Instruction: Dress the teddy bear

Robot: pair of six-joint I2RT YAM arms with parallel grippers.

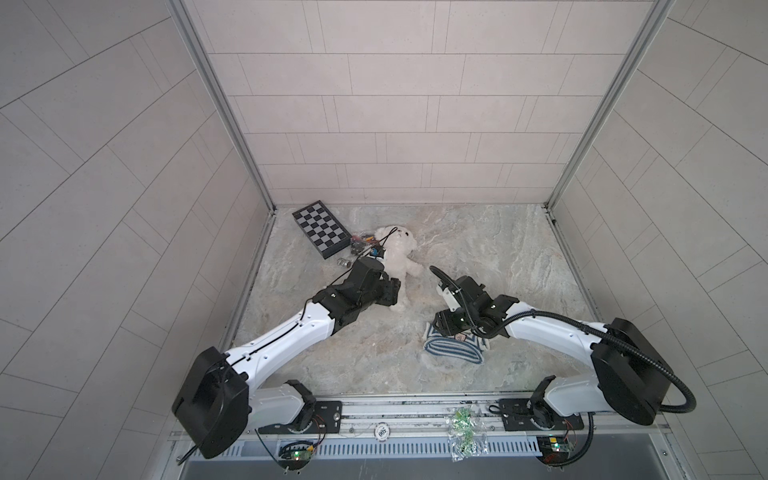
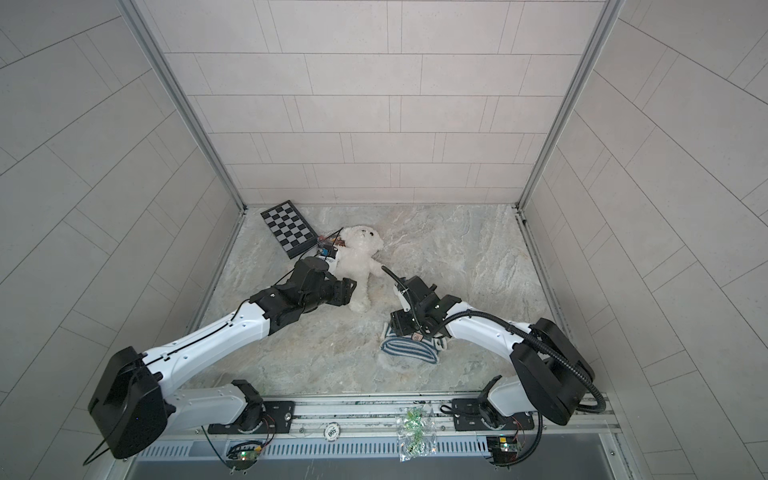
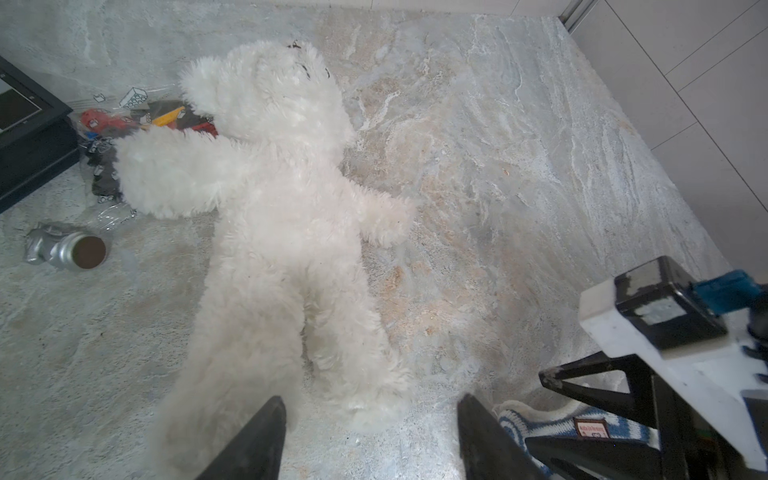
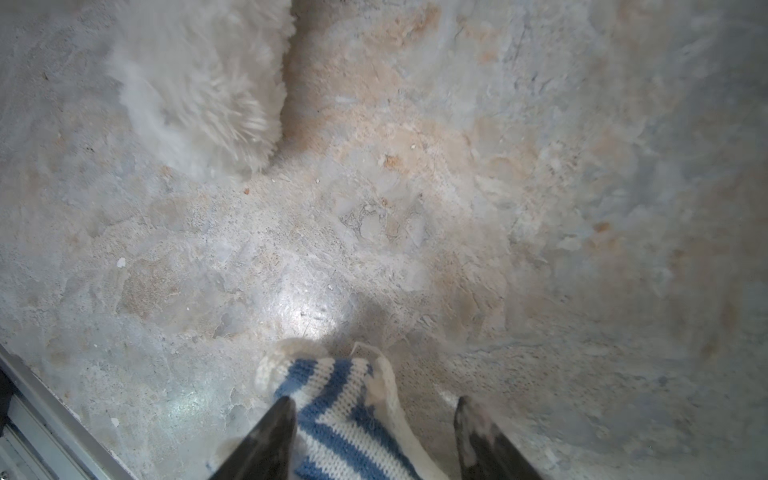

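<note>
The teddy bear [image 1: 398,266] is fluffy and white. It lies flat on the marbled table, head toward the back wall, limbs spread. My left gripper [image 3: 370,403] is open at the bear's feet [image 3: 365,399], with part of one foot between its fingers; in a top view this left gripper [image 1: 394,293] sits beside the bear's legs. A small blue-and-white striped knit shirt [image 1: 453,350] with a badge lies crumpled nearer the front. My right gripper [image 4: 374,403] points down at it, open, with a corner of the shirt [image 4: 340,411] between its fingers.
A folded chessboard [image 1: 320,228] lies at the back left. A clear bag of toy bricks [image 1: 363,243] and a small silver can [image 3: 70,249] sit between it and the bear. On the front rail lie a plastic bag of green parts [image 1: 463,432] and a chip [image 1: 381,432].
</note>
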